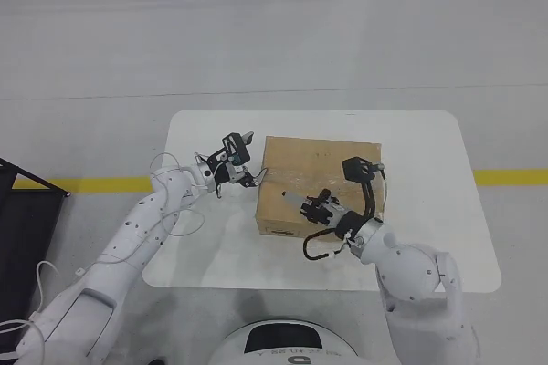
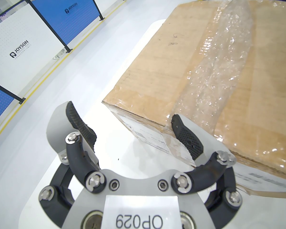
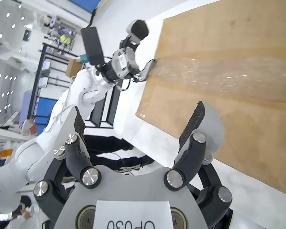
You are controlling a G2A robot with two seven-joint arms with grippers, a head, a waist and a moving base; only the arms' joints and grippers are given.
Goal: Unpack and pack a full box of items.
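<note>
On the white table (image 1: 420,146), around its middle: cardboard box (image 1: 333,160), flaps closed and sealed with a strip of clear tape (image 2: 217,60) running left to right. At the box's left edge, by the tape's end: left gripper (image 2: 122,111), fingers spread wide, gripping nothing, one fingertip right at the top edge. Over the near left part of the box top: right gripper (image 3: 139,113), likewise wide open and empty, pointing left.
</note>
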